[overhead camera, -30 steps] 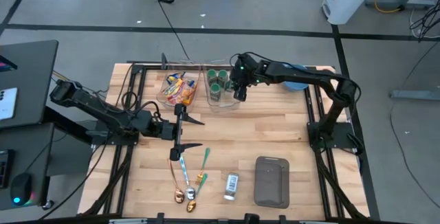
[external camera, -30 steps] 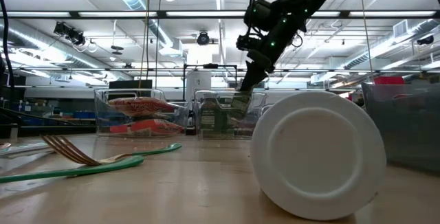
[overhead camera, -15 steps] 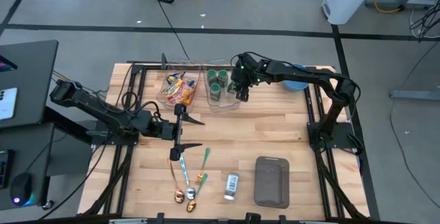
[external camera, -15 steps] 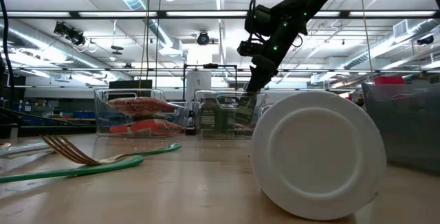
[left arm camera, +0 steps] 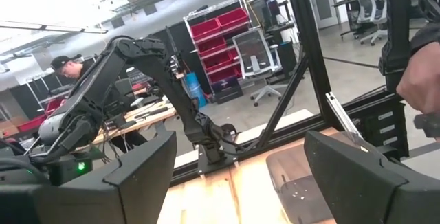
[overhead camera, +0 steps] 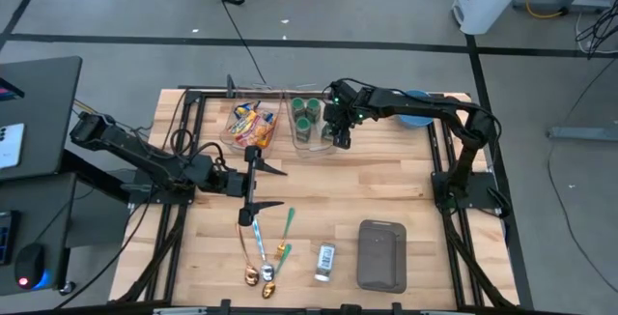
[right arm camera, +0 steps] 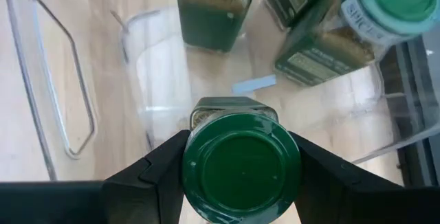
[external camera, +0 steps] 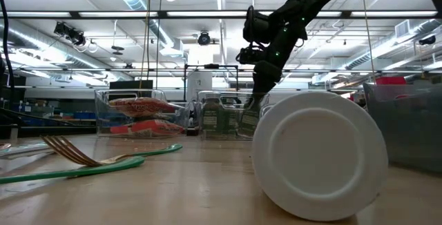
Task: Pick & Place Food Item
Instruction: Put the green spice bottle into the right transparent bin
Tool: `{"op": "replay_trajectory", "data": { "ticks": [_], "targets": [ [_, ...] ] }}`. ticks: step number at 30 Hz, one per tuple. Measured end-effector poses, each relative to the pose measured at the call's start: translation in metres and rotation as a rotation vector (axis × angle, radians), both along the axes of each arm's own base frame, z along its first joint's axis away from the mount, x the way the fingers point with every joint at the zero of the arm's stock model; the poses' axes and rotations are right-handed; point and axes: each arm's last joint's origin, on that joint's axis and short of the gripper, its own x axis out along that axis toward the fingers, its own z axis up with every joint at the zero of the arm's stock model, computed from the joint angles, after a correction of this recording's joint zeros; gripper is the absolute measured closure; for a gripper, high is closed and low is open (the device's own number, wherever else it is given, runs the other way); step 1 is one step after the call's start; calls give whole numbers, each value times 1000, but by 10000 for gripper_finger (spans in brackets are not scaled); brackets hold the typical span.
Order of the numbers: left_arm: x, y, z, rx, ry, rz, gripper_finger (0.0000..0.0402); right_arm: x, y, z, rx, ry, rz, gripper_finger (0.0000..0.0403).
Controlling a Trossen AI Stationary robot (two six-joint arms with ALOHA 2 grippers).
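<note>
Wooden table (overhead camera: 386, 185) carries 2 clear bins (overhead camera: 253, 122), spoons (overhead camera: 259, 257), gray bin (overhead camera: 383, 254)

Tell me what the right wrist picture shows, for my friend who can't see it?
The right end effector grips a green-lidded jar from both sides, seen from above. Beyond it, a clear plastic bin on the wooden table holds more green-lidded jars.

a dark green lid (right arm camera: 240, 157) tops the spice jar (right arm camera: 235, 116); a green-handled fork and spoon lie on the pale wood desk (overhead camera: 377, 185); the end of the lying jar is white.
</note>
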Motion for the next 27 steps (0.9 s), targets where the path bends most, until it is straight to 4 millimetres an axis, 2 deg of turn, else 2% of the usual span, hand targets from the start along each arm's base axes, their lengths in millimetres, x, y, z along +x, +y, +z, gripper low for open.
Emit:
{"op": "replay_trajectory", "data": {
  "ticks": [16,22,27],
  "targets": [
    [0,0,0,1,-4,0,75,7,9,-3,-14,2,55,194],
    [0,0,0,0,-4,0,75,5,9,-7,-13,29,52,153],
    [0,0,0,-1,-4,0,75,4,10,-8,-25,53,58,155]
  ]
}}
